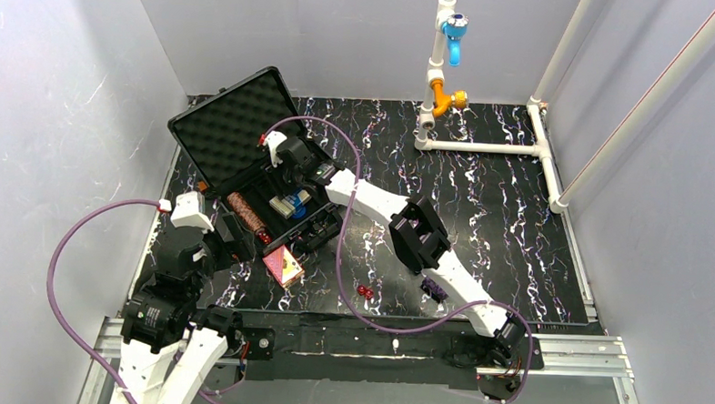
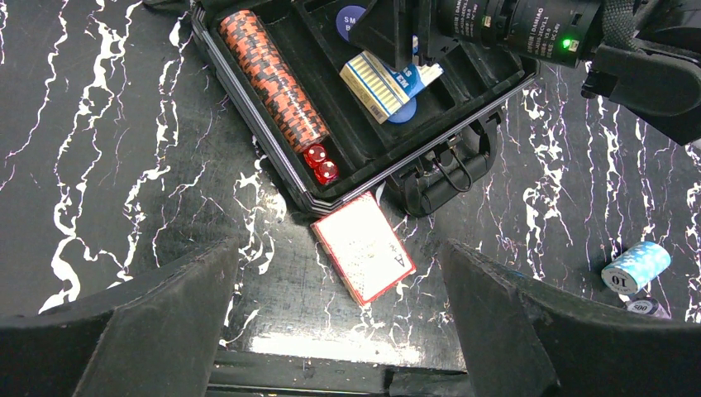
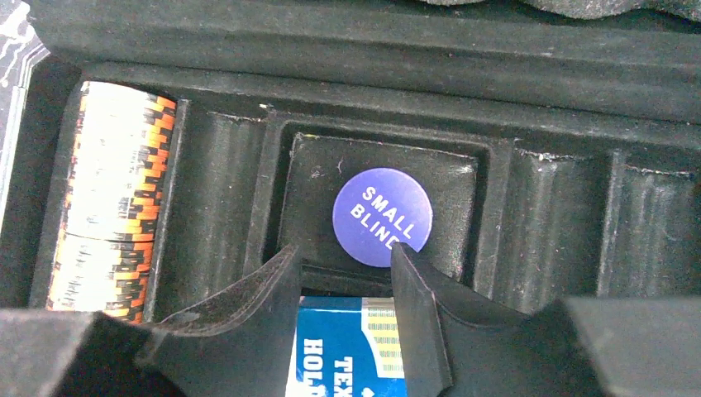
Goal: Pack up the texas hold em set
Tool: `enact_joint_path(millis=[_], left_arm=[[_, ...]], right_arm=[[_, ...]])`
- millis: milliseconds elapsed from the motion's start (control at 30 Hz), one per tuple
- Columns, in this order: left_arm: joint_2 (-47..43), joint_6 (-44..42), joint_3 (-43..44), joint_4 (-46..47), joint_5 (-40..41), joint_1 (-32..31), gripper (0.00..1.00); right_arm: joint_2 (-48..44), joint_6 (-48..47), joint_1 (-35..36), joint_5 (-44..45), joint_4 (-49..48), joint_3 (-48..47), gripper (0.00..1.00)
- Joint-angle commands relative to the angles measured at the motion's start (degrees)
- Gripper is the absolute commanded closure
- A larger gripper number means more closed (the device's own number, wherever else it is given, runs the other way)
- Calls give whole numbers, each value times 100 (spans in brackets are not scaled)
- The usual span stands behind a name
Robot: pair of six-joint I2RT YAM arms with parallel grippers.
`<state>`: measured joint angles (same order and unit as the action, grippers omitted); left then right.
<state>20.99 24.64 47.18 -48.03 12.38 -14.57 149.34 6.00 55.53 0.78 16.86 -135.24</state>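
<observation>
Right tool closes on the blue card box inside the black case; left tool gapes empty above the red card box.

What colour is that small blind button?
Small blind button: blue-violet, white lettering; right wrist view.

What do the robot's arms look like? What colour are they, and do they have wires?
The left arm and right arm are white shells joined by chunky black motor joints. A purple cable loops along each. Each ends in two black wedge-shaped fingers. A small green light glows on the right wrist.
</observation>
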Motion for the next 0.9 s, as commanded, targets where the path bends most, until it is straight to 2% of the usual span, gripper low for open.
enact_joint_path(millis=[0, 400, 867], left_arm=[[-1, -56, -60, 13, -8, 36, 9], [1, -56, -60, 4, 10, 33, 8], [1, -47, -68, 1, 21, 36, 9]], right_arm=[[-43, -180, 41, 260, 340, -231, 48], [-456, -334, 55, 154, 422, 362, 51], [-804, -477, 55, 654, 561, 871, 51]])
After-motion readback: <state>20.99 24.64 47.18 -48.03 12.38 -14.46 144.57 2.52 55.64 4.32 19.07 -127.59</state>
